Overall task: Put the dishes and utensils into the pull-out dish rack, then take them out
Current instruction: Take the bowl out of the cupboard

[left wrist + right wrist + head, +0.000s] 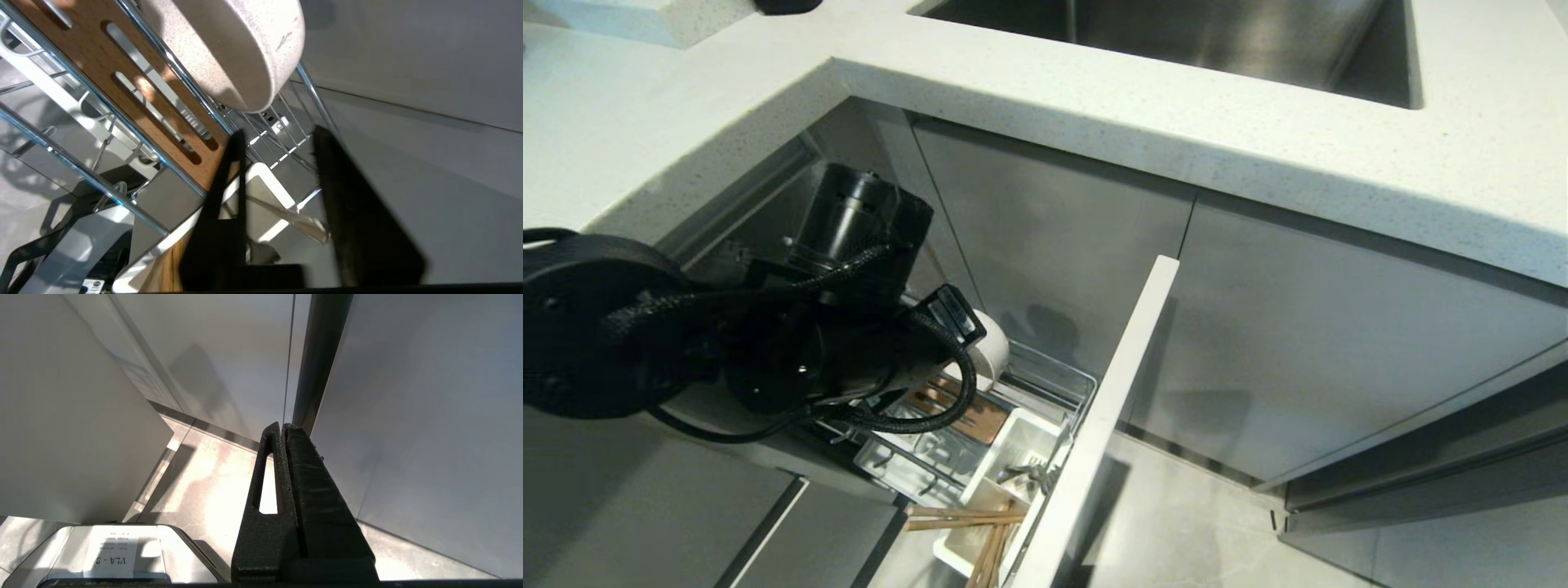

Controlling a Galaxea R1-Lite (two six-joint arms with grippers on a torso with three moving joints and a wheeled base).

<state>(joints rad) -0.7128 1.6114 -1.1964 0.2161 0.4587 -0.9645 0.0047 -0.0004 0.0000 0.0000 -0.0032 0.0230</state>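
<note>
**Now the spoon sits beyond our fingers, ungripped**

Our left tool [278, 143] hangs over the pull-out dish rack [1058, 377], fingers spread, pinching nothing. The silver spoon [304, 222] leans in the white caddy [1021, 445] just below them. The white bowl [229, 49] stands on edge by the wooden strip [135, 87]; the chopsticks [964, 518] lie across the caddy's near end. The pink plate we cannot see. Our right tool [282, 428], pressed together, is parked low by the cabinets. Closing too high may tip the slim spoon sideways, or a finger may snag the wire.
</note>
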